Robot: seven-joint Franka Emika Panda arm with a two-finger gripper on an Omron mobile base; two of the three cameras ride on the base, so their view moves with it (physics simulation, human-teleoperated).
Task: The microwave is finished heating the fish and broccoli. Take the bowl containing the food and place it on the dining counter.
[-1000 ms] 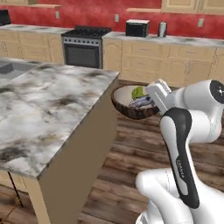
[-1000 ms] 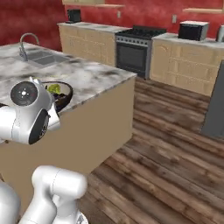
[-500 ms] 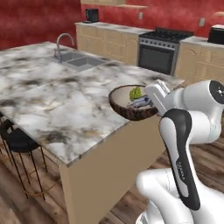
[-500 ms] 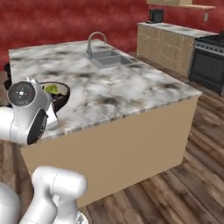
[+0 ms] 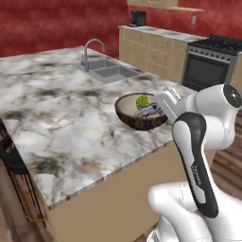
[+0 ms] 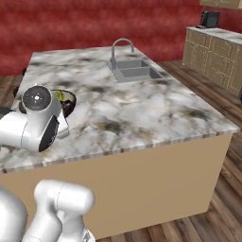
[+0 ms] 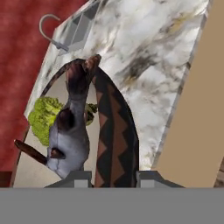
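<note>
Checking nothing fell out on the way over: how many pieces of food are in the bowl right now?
2. The broccoli sits at the far side of the bowl; the fish lies beside it, nearer the gripper. Anything beneath them would be hidden.

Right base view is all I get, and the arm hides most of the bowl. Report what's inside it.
Observer: A green broccoli floret and a grey fish piece lie in the bowl.
Operator: Now tell me the grip.
Observer: In the hand view the jaws are shut on the bowl's wall, one inside and one outside.
Operator: Give me its place.
Observer: The left base view puts it over the dining counter, near the edge by the arm. I cannot tell whether it touches.
</note>
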